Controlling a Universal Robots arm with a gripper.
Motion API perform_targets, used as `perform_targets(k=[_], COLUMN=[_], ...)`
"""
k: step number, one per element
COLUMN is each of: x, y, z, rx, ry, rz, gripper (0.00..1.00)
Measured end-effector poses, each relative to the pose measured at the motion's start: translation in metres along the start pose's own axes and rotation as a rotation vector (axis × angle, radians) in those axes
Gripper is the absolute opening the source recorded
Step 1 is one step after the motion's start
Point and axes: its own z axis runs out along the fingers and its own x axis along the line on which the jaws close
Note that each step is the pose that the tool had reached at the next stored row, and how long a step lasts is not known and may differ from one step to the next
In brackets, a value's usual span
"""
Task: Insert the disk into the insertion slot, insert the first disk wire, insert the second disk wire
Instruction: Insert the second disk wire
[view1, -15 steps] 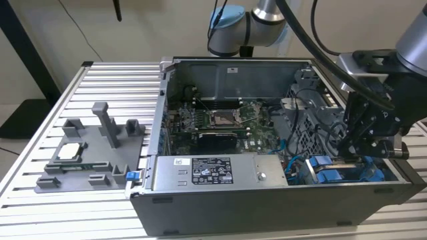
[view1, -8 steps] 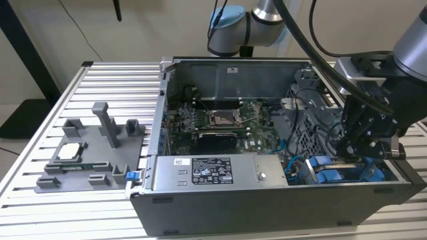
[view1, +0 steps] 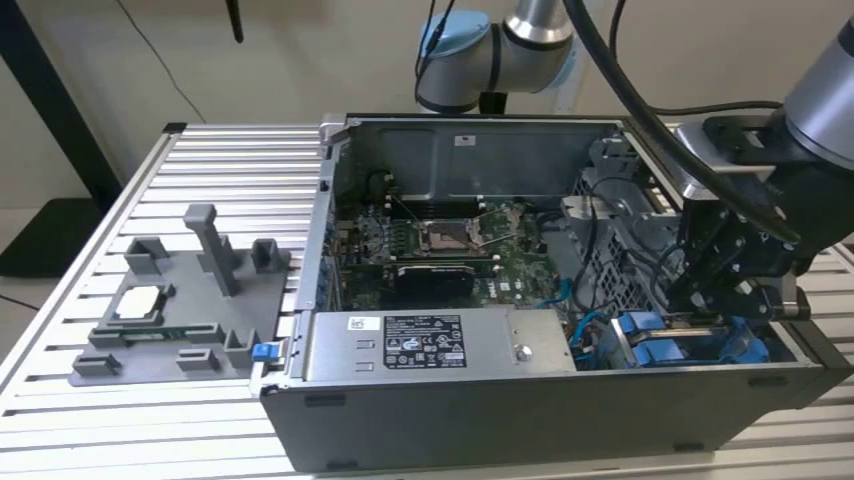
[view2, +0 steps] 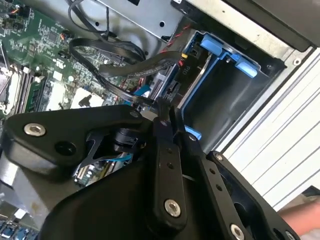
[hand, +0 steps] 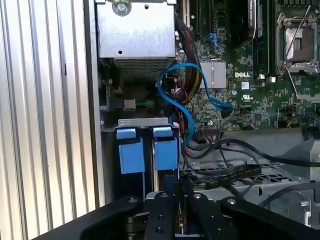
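Fingers of the gripper (view2: 167, 107) come nearly together at centre frame in the second wrist view, pinched on what looks like a small dark connector at the end of a black wire (view2: 107, 70); I judge them shut on it, though the contact itself is partly hidden. In the exterior view the gripper (view1: 701, 305) hangs low at the right of the frame, inside the open computer case (view1: 534, 400), just above the blue carriers. The disk (hand: 166, 155) sits in the lower centre of the first wrist view, its blue carrier edge upright in the insertion slot (hand: 142, 122), beside a second blue carrier (hand: 132, 155) in the neighbouring bay. So the disk step looks done and one of the wire steps seems to be in hand; which of the two I cannot tell. A blue cable (hand: 185, 100) loops above the bays, and the motherboard (hand: 240, 75) fills the upper right. Seating the connector calls for squaring it to the port on the drive's rear edge and pressing straight in, with the black wire kept clear of the loose cables nearby.
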Motion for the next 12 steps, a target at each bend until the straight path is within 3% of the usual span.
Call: perform_targets(k=[6,12], x=[-0.0001,0.0003], y=[-0.0055,-0.0076], z=[0.0011,0.005], rx=[-0.0014,0.005], ry=[0.0001,0.0], rz=[-0.014,-0.025], gripper=[0.0,0.0])
